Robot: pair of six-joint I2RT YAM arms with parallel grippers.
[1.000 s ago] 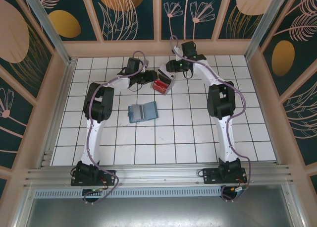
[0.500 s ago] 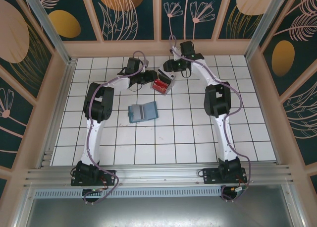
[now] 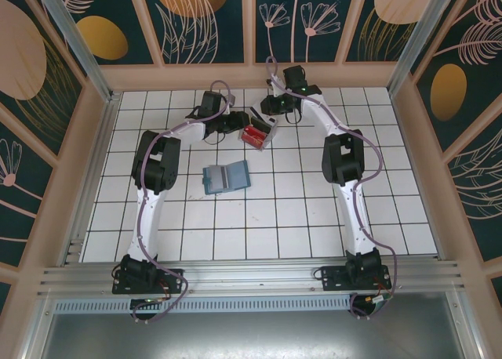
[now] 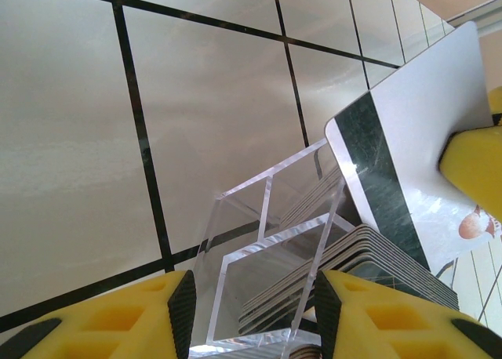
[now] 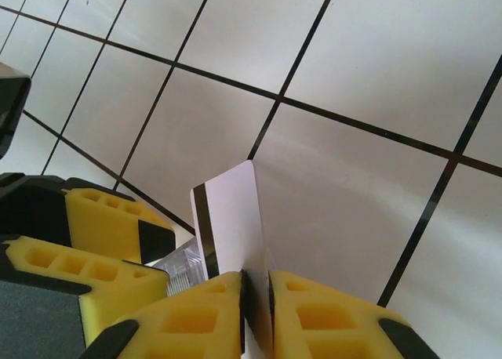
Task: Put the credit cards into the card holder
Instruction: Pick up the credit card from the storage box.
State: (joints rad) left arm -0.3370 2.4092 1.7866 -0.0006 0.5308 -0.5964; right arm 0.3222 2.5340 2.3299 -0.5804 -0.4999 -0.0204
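My left gripper (image 3: 238, 125) (image 4: 255, 300) is shut on a small clear plastic tray (image 4: 267, 241) that is tilted above the tiles near the back. In the tray sits a stack of credit cards (image 4: 369, 269), red from above (image 3: 252, 133). My right gripper (image 3: 269, 107) (image 5: 256, 284) is shut on one pale card with a dark stripe (image 5: 231, 218) (image 4: 408, 139), held upright just above the tray. The teal-blue card holder (image 3: 226, 176) lies open on the tiles nearer the arm bases, apart from both grippers.
The floor is white tiles (image 3: 274, 218) with dark grout. Wooden walls (image 3: 251, 75) close the back and sides. The two grippers are close together, with the left gripper's yellow fingers (image 5: 118, 226) showing in the right wrist view.
The right arm has shifted slightly left and down with the pale card in its grip. The left gripper and tray have stayed put.
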